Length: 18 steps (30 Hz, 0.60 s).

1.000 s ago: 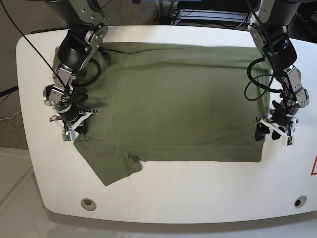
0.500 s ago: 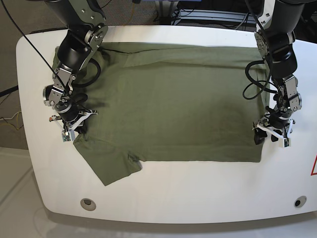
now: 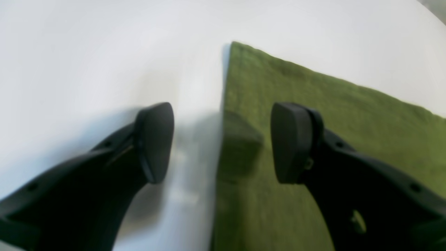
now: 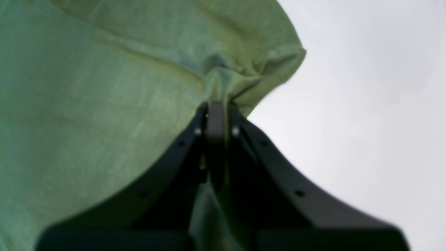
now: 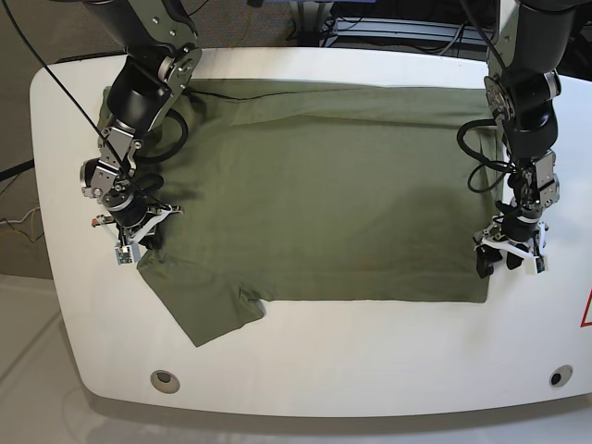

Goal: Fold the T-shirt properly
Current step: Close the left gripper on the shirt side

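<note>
The olive-green T-shirt point(image 5: 324, 194) lies spread flat on the white table point(image 5: 370, 370), one sleeve point(image 5: 208, 305) sticking out at the front left. My right gripper point(image 5: 139, 239) is at the shirt's left edge, just above that sleeve. The right wrist view shows this gripper point(image 4: 216, 111) shut on a pinched ridge of the T-shirt point(image 4: 104, 87). My left gripper point(image 5: 507, 259) is low at the shirt's right edge near its front corner. In the left wrist view this gripper point(image 3: 223, 143) is open, one finger over bare table and the other over the T-shirt point(image 3: 313, 104).
Two round holes point(image 5: 165, 379) point(image 5: 555, 376) sit near the table's front edge, and a red mark point(image 5: 585, 310) shows at its right edge. Black cables and equipment point(image 5: 388, 28) lie behind the table's back edge.
My left gripper has slid along the shirt's right edge toward the front corner. The right gripper has stayed in place, holding the cloth.
</note>
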Available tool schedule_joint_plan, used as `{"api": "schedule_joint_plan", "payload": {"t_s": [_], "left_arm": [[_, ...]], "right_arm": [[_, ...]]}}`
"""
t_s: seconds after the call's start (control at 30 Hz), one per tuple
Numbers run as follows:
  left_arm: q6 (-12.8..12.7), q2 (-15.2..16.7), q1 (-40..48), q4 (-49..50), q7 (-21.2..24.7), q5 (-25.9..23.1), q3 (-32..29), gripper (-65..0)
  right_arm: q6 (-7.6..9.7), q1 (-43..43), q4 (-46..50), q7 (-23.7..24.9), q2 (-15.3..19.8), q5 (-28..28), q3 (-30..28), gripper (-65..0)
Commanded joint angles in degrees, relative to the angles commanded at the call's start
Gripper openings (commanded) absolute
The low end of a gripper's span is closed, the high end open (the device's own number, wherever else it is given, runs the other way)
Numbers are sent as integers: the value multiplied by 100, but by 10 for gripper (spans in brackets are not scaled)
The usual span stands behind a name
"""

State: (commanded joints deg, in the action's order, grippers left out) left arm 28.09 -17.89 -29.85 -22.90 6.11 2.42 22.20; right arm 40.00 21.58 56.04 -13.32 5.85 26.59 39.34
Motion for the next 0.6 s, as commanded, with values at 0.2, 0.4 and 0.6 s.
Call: {"api": "schedule_joint_plan", "payload": {"t_s": [0.2, 0.4, 0.6], "left_arm": [[0, 211, 26, 0, -9, 0, 0, -234], [0, 237, 35, -9, -220, 0, 0, -234], [0, 246, 35, -9, -475, 0, 0, -236]], "right_arm": [[0, 0, 0, 0, 0, 0, 0, -650], [0, 0, 0, 0, 0, 0, 0, -650], [0, 9, 0, 0, 0, 0, 0, -650]]}}
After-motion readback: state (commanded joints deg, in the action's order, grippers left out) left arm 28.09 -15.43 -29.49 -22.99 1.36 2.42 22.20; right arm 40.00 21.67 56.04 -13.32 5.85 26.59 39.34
